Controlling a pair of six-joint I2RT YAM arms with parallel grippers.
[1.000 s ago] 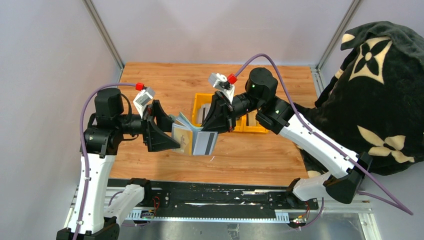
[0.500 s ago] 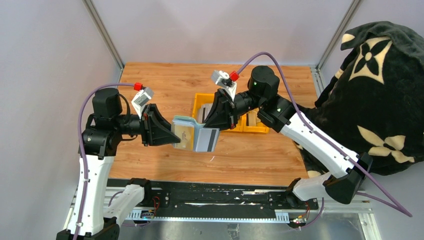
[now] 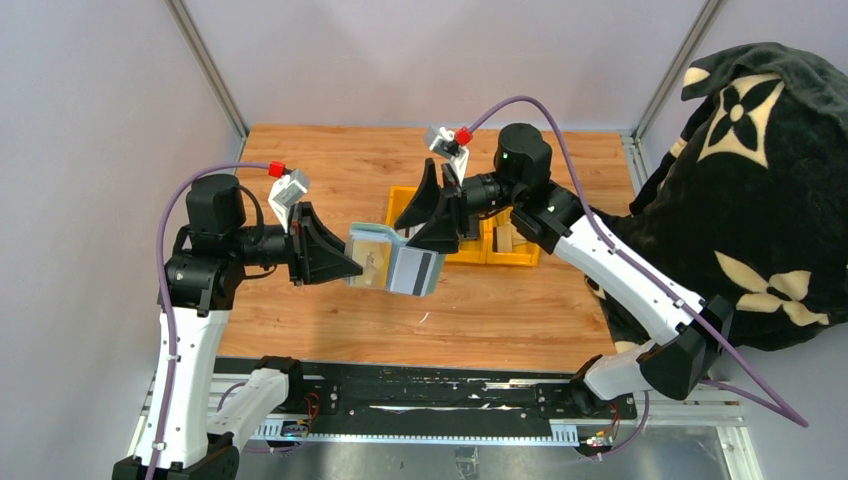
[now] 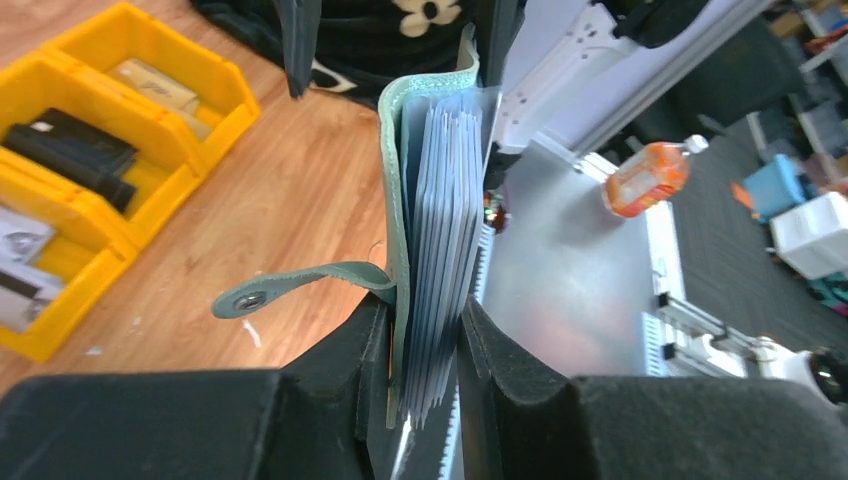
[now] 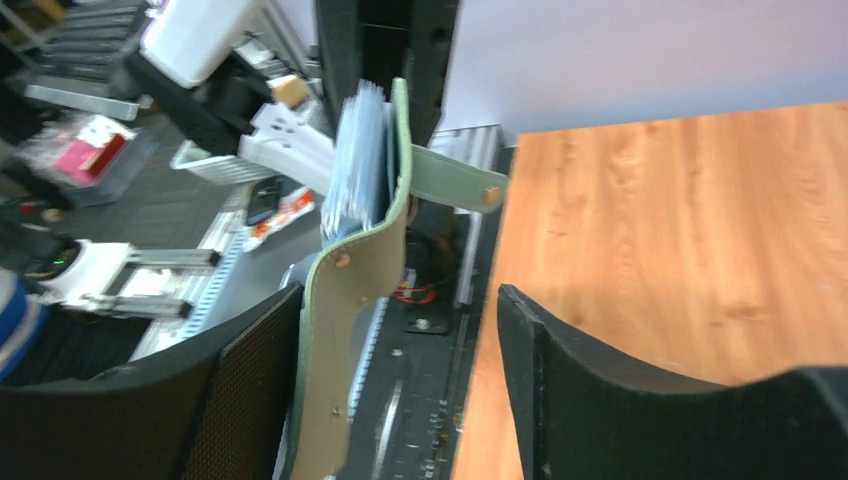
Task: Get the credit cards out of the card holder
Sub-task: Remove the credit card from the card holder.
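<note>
1. The left gripper (image 4: pixel 422 318) is clamped on one end of the card holder (image 4: pixel 440 200), holding it in the air above the wooden table (image 3: pixel 330 160).
2. The holder is soft sage-green leather with a snap strap (image 4: pixel 290 288) and fanned, translucent pockets. A silver-grey credit card (image 3: pixel 420 272) with a black stripe shows in it.
3. The right gripper (image 5: pixel 400 300) stands wide apart, with the holder's flap beside one finger.
4. A yellow plastic bin (image 3: pixel 510 259) sits behind.

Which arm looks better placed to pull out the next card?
Right. The right fingers are open and empty beside the card holder. The left fingers are clamped on the holder, holding it up off the table, so they are busy.
</note>
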